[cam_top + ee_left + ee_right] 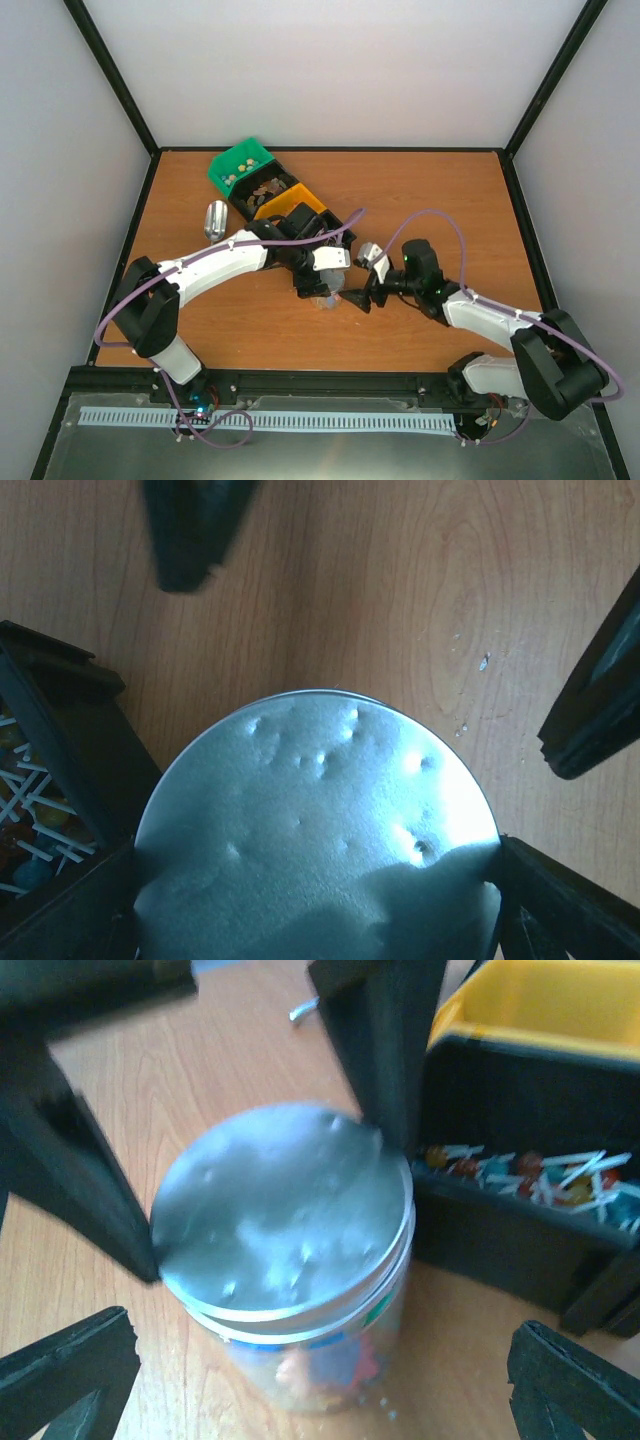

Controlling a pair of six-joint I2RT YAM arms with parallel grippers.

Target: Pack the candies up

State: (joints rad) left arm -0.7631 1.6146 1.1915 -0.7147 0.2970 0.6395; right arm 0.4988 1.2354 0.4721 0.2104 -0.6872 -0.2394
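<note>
Candies sealed in the jar under my left claw, with more loose in the bins.

I see candies [330, 1365] through the wall of a clear jar [240, 1360] standing mid-surface [430, 200] and capped by a dented silver lid [280, 1200]. My left claw [315, 845] sits straight over them, its fingers [75, 1160] pressed against opposite sides of the lid's rim. My right claw [322, 1325] is spread wide with nothing in it. In the top view it is at 3 o'clock of the jar, which stands ahead of its fingertips without touching them. More candies on white sticks lie in the black bin [500, 1250], just beside the jar at its 11 o'clock. That bin sits at the end of the row, next to a yellow bin [540, 1000]. A silver scoop [214, 220] lies at the jar's 10 o'clock.
</note>
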